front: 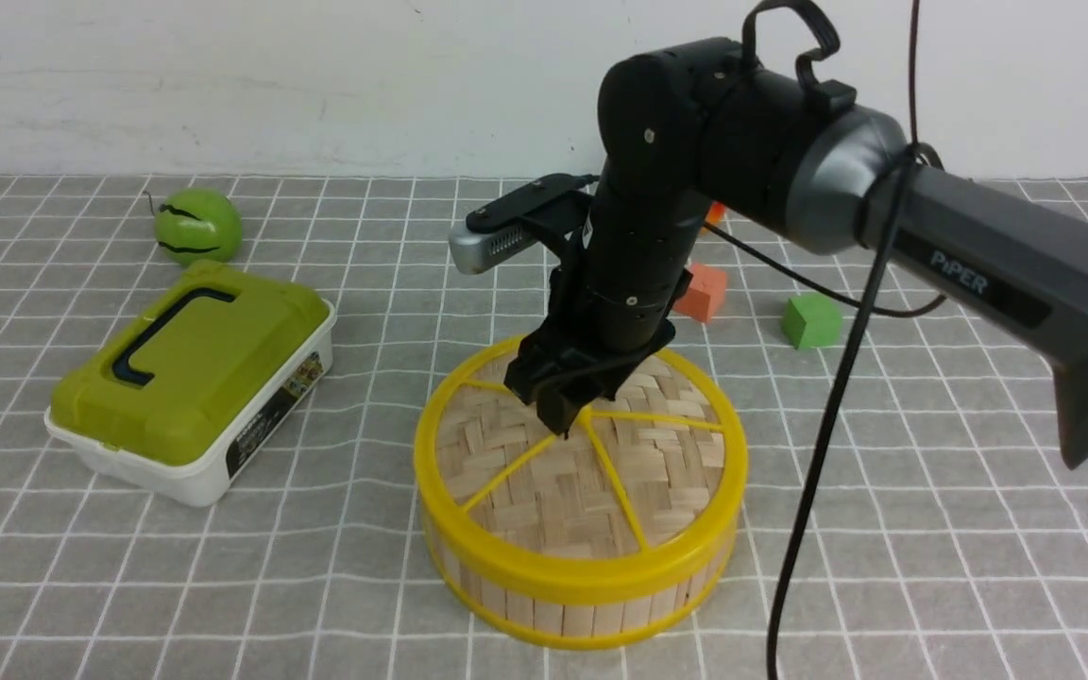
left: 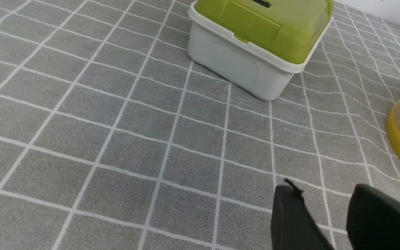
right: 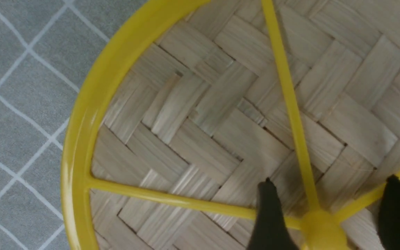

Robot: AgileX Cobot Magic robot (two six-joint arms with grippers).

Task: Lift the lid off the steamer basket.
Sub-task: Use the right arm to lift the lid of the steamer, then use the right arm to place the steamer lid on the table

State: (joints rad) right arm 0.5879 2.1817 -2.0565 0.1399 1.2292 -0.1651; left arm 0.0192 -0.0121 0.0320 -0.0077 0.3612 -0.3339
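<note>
Woven bamboo lid (front: 568,491) with glossy yellow plastic rim, slatted bamboo steamer basket (front: 577,619), smooth green box lid (front: 185,364) at left, seemingly plastic

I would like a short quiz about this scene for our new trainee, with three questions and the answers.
1. Which colour is the rim of the lid?
a) red
b) yellow
c) blue

2. True or false: the lid is already off the steamer basket.

3. Fill in: the right end effector stands ____, with its fingers on either side of the knob.

Key: 1 b; 2 false; 3 open
</note>
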